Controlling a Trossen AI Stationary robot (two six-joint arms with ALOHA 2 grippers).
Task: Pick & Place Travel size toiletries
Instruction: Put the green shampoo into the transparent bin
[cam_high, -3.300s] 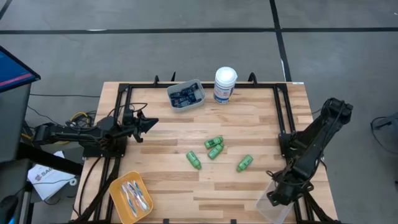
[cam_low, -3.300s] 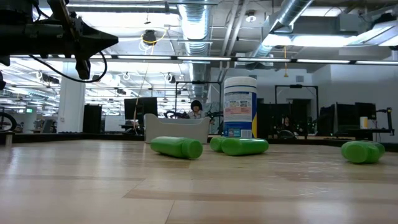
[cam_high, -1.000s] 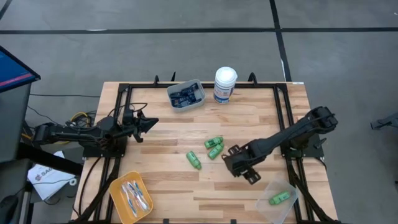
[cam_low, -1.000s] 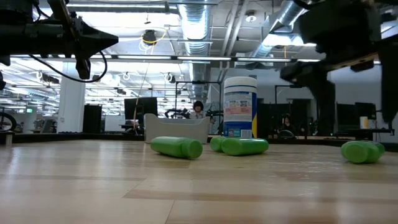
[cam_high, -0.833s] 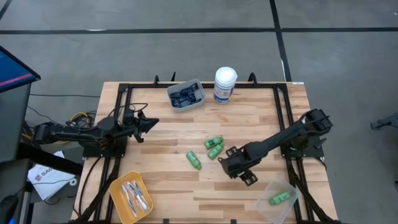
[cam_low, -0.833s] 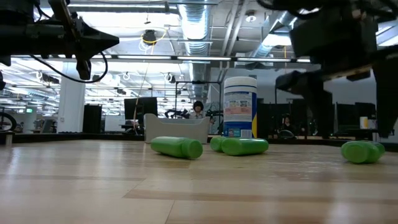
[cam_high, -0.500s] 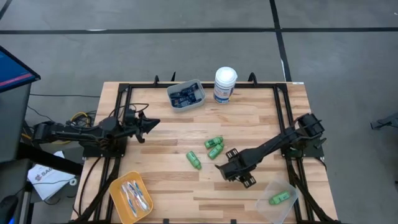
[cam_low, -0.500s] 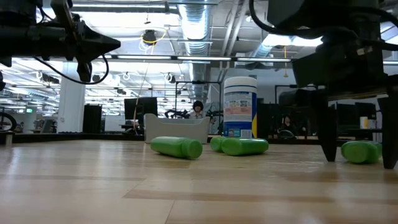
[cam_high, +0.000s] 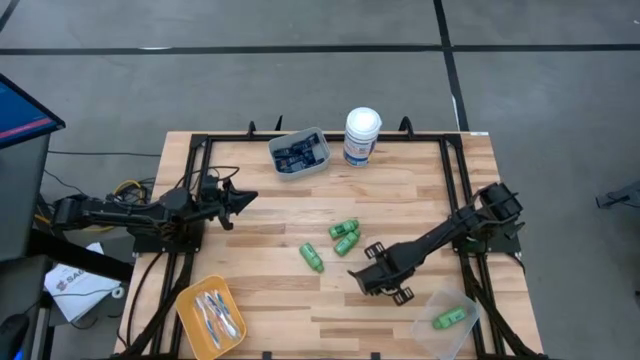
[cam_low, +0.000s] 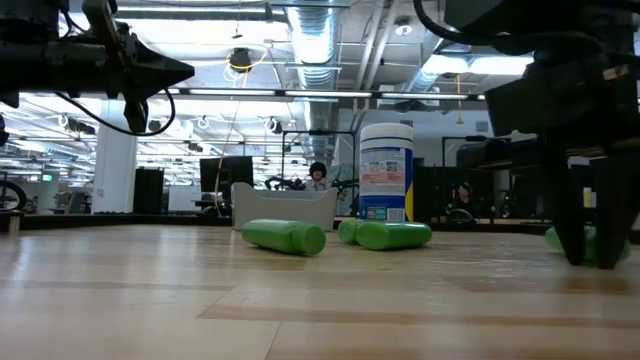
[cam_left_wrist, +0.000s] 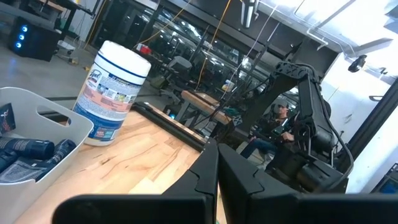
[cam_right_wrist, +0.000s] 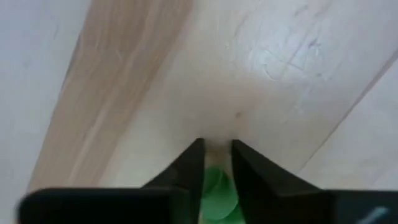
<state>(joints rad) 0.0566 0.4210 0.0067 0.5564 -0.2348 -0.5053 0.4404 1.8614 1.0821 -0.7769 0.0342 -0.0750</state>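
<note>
The right wrist view shows the right end effector (cam_right_wrist: 216, 158) astride a green bottle (cam_right_wrist: 217, 200).

1. The right gripper (cam_high: 384, 277), seen at the clear container (cam_high: 449, 322) by the tabletop's near right corner 3.3 s ago, has been brought out over the middle of the tabletop and lowered onto it.
2. A green bottle (cam_high: 449, 318) has been left inside that container, where none was visible before.
3. The green bottle (cam_right_wrist: 219, 198) that lay alone right of the others is now covered by the right gripper in the high view; in the right wrist view it is seen between the narrowly parted fingers (cam_right_wrist: 189, 171).
</note>
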